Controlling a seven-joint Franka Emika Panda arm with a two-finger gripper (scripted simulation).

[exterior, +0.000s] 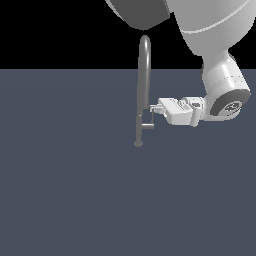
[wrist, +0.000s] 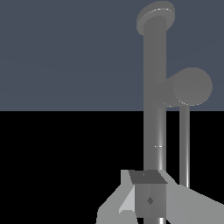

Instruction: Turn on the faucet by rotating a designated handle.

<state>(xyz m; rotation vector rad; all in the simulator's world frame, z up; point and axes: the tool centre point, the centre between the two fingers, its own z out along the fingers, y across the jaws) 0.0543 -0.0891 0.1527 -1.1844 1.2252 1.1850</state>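
Observation:
The faucet (exterior: 139, 100) is a tall thin grey stem with a high arched spout (exterior: 145, 42) and a small round base (exterior: 138, 143). The handle (exterior: 147, 126) is a short lever sticking out from the lower stem toward the exterior view's right, with a thin upturned tip. My gripper (exterior: 153, 109) reaches in from the right, its tips just above the handle and close to the spout's end. In the wrist view the stem (wrist: 155, 113) runs lengthwise, the handle (wrist: 191, 86) shows end-on, and the fingers (wrist: 148, 194) sit over the stem. The frames do not show the jaw gap.
The faucet stands on a flat blue-grey floor (exterior: 65, 190). The arm's large white links (exterior: 225, 85) hang over the upper right of the exterior view. Nothing else shows.

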